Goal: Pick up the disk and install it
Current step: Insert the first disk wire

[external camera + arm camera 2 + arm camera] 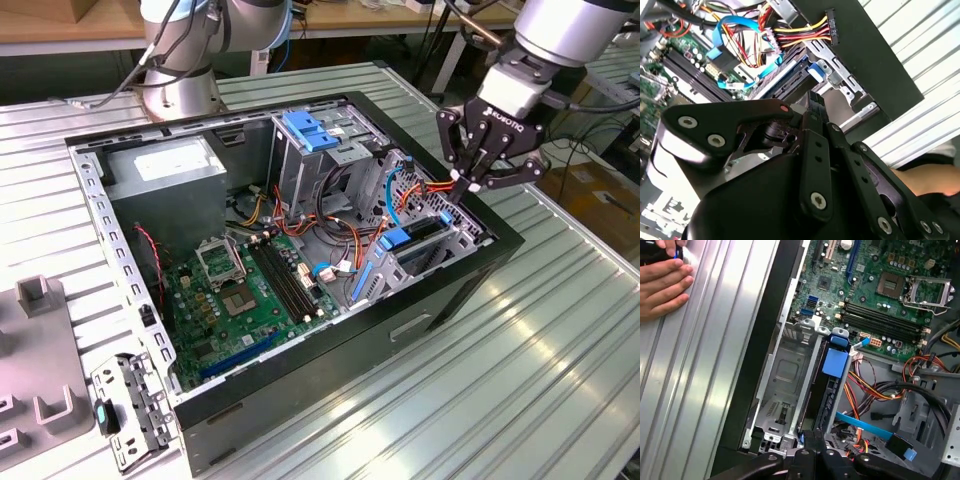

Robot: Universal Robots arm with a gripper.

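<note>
At the exterior view's left, a grey plastic fixture (35, 345) and a small metal bracket (128, 412) lie on the ribbed metal surface (560, 330). In the middle of the frame an open black computer case (330, 385) lies on its side. A green circuit board (235, 300) covers its floor, and a tall grey cage with a blue latch (305, 135) stands toward the upper middle. Right of the bundled orange and yellow wires, the disk (415, 237) stands on edge in the metal bay by the case's wall on the exterior view's right, its blue rails showing. The gripper (462, 185) hangs over that bay in the upper right of the frame. Its jaws are drawn together with almost no gap, and the tips are above the disk's end. Both wrist views show those tips (815, 442) (815, 102) near the disk (830, 385) (787, 82); they do not pinch it. In the first wrist view a person's hand (662, 282) rests on the surface outside the case.
</note>
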